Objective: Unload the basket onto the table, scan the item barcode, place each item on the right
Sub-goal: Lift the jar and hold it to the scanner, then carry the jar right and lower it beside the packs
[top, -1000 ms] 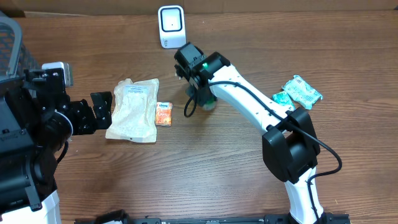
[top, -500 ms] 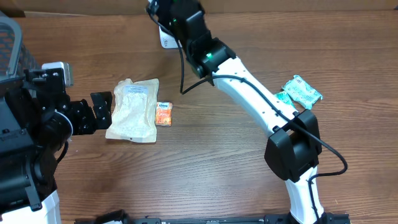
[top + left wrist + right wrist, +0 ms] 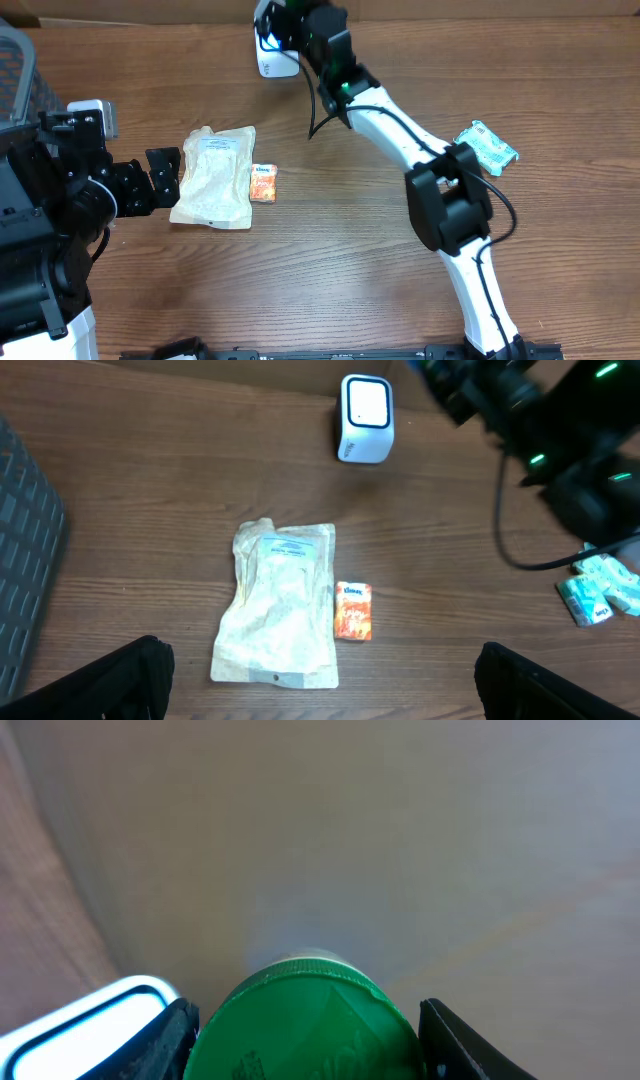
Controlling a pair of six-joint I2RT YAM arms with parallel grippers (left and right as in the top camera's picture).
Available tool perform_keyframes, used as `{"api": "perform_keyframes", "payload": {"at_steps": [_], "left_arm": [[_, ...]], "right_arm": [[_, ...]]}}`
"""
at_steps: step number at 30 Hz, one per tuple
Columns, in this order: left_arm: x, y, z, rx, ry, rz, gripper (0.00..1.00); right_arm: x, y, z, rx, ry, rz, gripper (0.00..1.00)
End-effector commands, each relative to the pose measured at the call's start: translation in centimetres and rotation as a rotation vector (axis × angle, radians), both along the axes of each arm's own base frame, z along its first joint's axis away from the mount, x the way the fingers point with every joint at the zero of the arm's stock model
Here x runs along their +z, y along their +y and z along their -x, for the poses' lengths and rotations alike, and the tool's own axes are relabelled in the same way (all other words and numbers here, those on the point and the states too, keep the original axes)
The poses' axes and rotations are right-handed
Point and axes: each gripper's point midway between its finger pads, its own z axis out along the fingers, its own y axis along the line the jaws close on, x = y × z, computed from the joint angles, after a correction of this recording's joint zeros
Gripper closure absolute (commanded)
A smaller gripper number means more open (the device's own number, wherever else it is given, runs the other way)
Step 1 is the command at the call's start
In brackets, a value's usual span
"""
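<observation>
Right arm is reaching across the bench (image 3: 330, 250) and its gripper (image 3: 305, 1055) is hanging right up at the scanner (image 3: 275, 40). Its fingers (image 3: 165, 1045) are clamping a green-capped item (image 3: 300, 1010) from both sides, so that's the thing getting scanned. In the right wrist cam the green cap is sitting just beside the scanner's white face, can't tell if they're touching tbh. No barcode is showing from any angle.

Left gripper (image 3: 330, 695) is hovering high over the bench, well apart from the scanner, fingers spread wide w/ nothing btwn them.

Other stuff: a pale pouch (image 3: 213, 177) is lying flat well out from the scanner on the left arm's side, w/ a small orange packet (image 3: 263, 183) just beside it. A couple of teal packets (image 3: 483, 147) are lying well off on the scanner's other side. A grey basket (image 3: 15, 80) is sitting furthest from the scanner, behind the left arm.
</observation>
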Motion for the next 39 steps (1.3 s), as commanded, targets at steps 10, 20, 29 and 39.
{"api": "perform_keyframes", "payload": {"at_steps": [10,20,29,39], "left_arm": [[0.6,0.2,-0.1,-0.006,-0.017,-0.021,0.01],[0.5,0.2,-0.2,-0.006,-0.014,-0.02,0.0],[0.4,0.2,-0.3,-0.006,-0.009,-0.019,0.0],[0.4,0.2,-0.3,-0.006,-0.01,-0.019,0.0]], "right_arm": [[0.4,2.1,0.7,0.08,-0.047,-0.008,0.96],[0.5,2.1,0.7,0.081,-0.051,-0.011,0.96],[5.0,1.2,1.7,0.06,0.02,-0.154,0.96],[6.3,-6.9,11.8,-0.236,0.785,-0.424,0.96]]}}
